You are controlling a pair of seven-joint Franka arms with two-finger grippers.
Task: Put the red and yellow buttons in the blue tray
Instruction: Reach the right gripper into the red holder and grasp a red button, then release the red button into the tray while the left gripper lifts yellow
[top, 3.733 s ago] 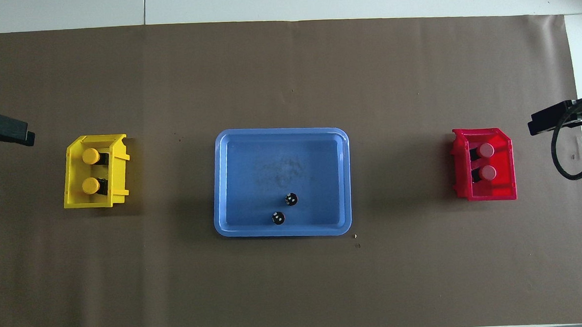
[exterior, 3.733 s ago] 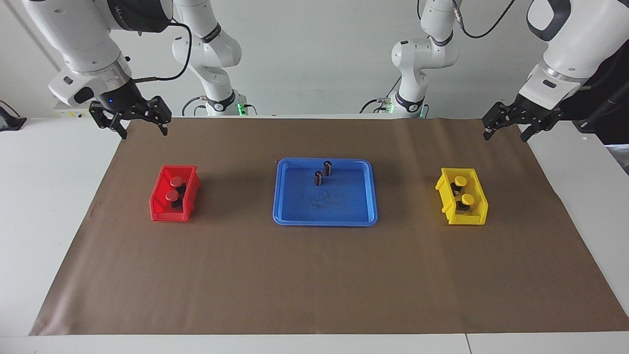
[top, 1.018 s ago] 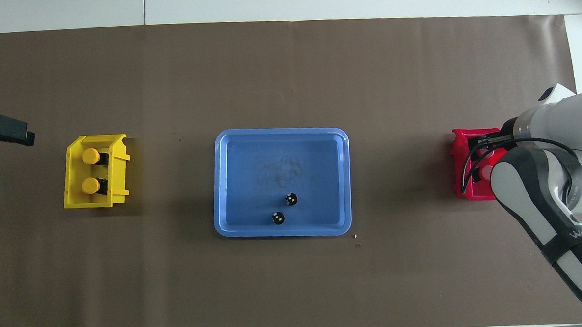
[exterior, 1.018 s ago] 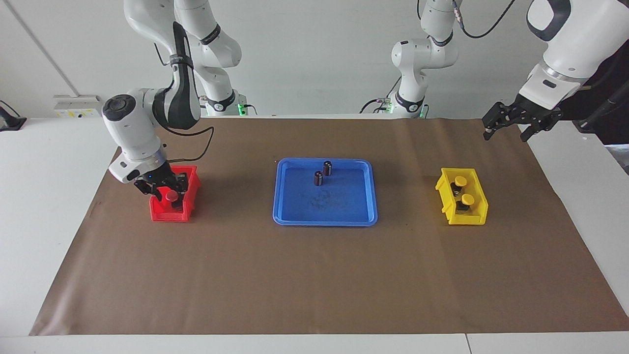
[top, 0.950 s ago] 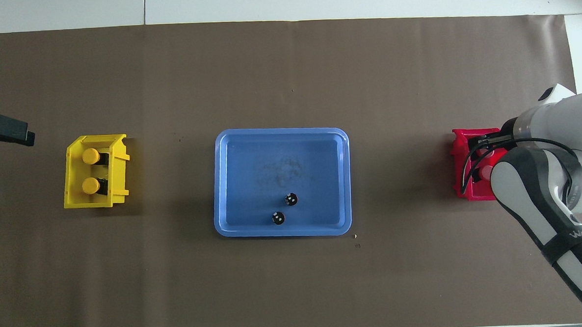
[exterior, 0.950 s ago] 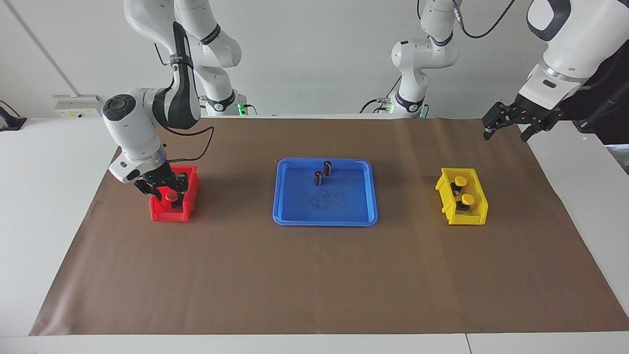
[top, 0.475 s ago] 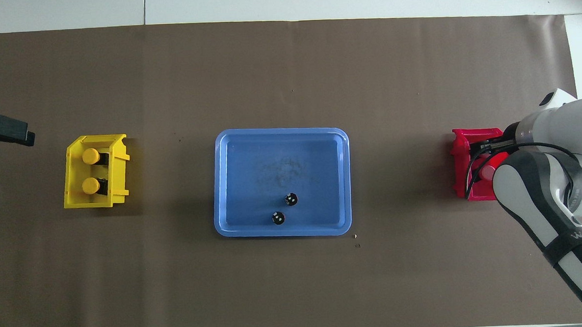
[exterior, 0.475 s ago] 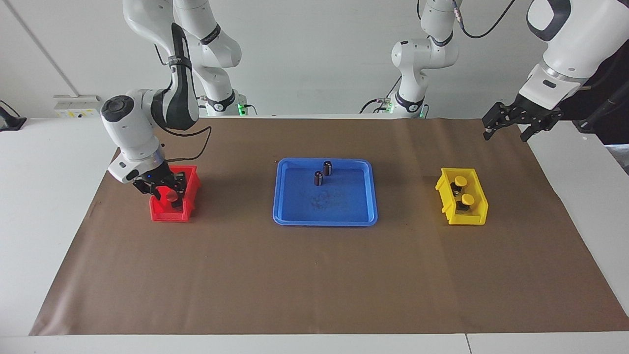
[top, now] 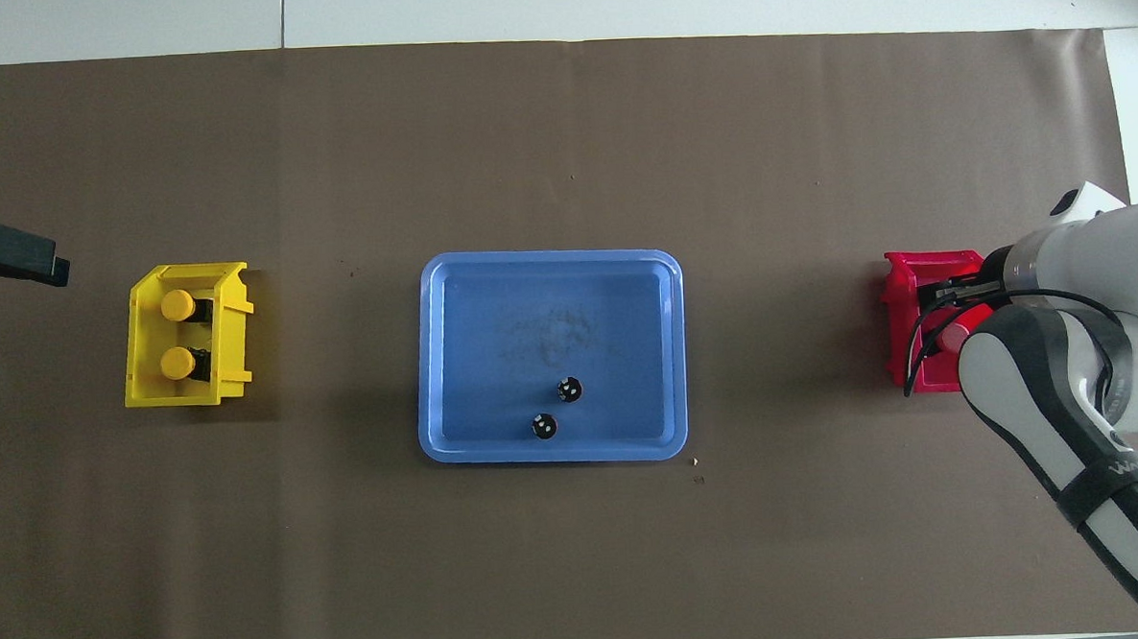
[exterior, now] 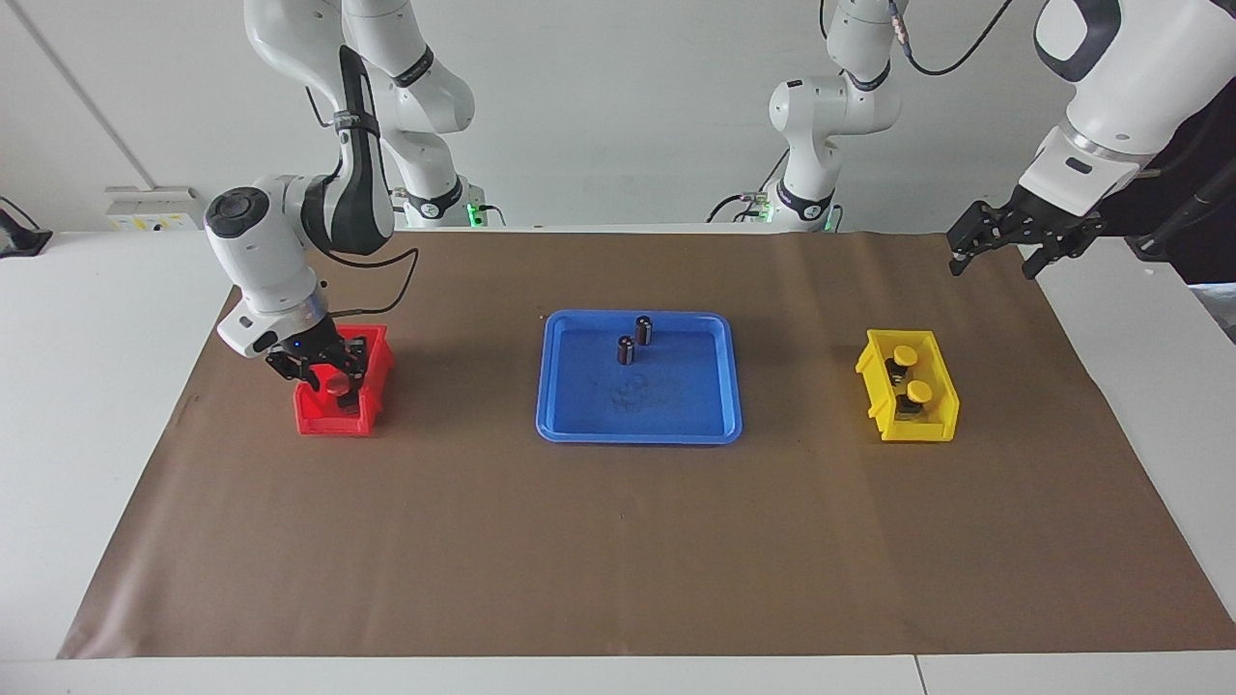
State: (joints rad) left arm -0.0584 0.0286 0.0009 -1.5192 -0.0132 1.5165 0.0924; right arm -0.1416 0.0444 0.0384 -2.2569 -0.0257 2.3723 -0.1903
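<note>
The blue tray (exterior: 637,437) lies mid-table, also in the overhead view (top: 547,259). Two yellow buttons (exterior: 905,356) (exterior: 918,391) stand in the yellow bin (exterior: 912,430) toward the left arm's end. My right gripper (exterior: 323,372) is down inside the red bin (exterior: 328,423). One red button (exterior: 335,382) shows beside it, and also in the overhead view (top: 952,335). The other red button is hidden under the gripper. My left gripper (exterior: 999,253) hangs open and empty in the air by the paper's corner and waits.
Two dark cylinders with black, light-speckled tops (exterior: 643,330) (exterior: 626,350) stand in the tray at its edge nearer the robots. Brown paper (exterior: 618,541) covers the table. The right arm covers much of the red bin (top: 901,343) in the overhead view.
The right arm came down from beside the table into the red bin. In the last second it only shifted slightly. The left arm, the tray and the yellow buttons have not moved.
</note>
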